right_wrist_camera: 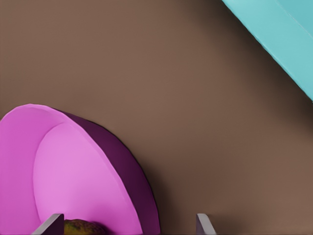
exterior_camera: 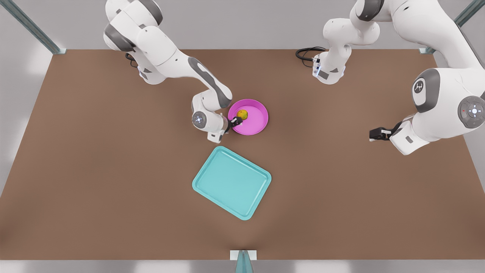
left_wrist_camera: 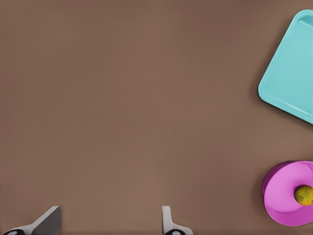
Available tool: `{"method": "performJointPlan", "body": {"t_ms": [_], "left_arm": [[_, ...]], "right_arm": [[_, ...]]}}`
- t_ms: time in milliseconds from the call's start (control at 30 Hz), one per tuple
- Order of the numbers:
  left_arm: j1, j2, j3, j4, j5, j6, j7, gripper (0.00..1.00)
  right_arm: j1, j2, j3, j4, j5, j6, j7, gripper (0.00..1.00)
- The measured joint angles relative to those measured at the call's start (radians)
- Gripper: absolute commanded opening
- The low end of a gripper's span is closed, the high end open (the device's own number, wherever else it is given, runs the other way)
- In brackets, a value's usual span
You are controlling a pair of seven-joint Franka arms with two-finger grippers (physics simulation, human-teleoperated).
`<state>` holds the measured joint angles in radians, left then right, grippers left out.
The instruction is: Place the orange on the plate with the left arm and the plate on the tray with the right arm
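Observation:
The pink plate (exterior_camera: 254, 122) lies on the brown table with the small orange (exterior_camera: 242, 113) resting inside it near its rim. My right gripper (exterior_camera: 236, 121), on the arm at the front view's left, is open and straddles that rim. In the right wrist view one finger (right_wrist_camera: 50, 224) is inside the plate (right_wrist_camera: 73, 166) beside the orange (right_wrist_camera: 80, 228), the other finger outside. The teal tray (exterior_camera: 232, 182) lies nearer the front edge, apart from the plate. My left gripper (exterior_camera: 376, 134) hangs open and holds nothing at the front view's right, far from the plate (left_wrist_camera: 283, 198), orange (left_wrist_camera: 303, 195) and tray (left_wrist_camera: 293, 83).
Both arm bases stand at the table's back edge, with a black cable (exterior_camera: 307, 53) beside the one on the front view's right. Metal posts mark the back corners, and a bracket (exterior_camera: 243, 255) sits at the front edge's middle. Bare brown table (exterior_camera: 113, 170) surrounds the tray.

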<state>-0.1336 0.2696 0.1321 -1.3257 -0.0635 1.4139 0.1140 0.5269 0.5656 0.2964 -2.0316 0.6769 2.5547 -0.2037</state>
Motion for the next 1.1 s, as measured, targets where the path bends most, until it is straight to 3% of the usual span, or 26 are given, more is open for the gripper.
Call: {"method": "performJointPlan", "body": {"t_ms": [33,67,100,133,333,467,633,1100], "left_arm": [[0.000,0.000,0.000,0.000,0.000,0.000,0.002,1.00],[0.000,0.000,0.000,0.000,0.000,0.000,0.004,1.00],[0.000,0.000,0.000,0.000,0.000,0.000,0.006,1.00],[0.000,0.000,0.000,0.000,0.000,0.000,0.008,1.00],[-0.002,-0.008,0.001,0.000,0.000,-0.004,0.016,1.00],[-0.001,-0.015,0.001,0.001,0.000,-0.015,0.020,1.00],[-0.001,-0.029,0.001,0.002,0.002,-0.035,0.022,1.00],[-0.001,-0.025,0.000,0.002,0.003,-0.048,0.027,1.00]], "right_arm": [[0.001,0.002,0.003,0.000,0.000,0.001,0.002,0.97],[0.002,0.003,0.005,0.000,0.000,0.002,0.003,0.88],[0.002,0.004,0.006,0.000,0.001,0.002,0.003,0.72],[0.002,0.005,0.007,0.000,0.003,0.002,0.003,0.67],[0.009,0.041,0.009,0.015,0.001,0.002,0.007,0.63],[0.010,0.050,0.010,0.022,0.002,0.001,0.008,0.42],[0.009,0.049,0.018,0.023,0.001,-0.001,0.007,0.25],[-0.060,-0.029,0.026,0.054,0.007,-0.024,-0.029,0.21]]}}
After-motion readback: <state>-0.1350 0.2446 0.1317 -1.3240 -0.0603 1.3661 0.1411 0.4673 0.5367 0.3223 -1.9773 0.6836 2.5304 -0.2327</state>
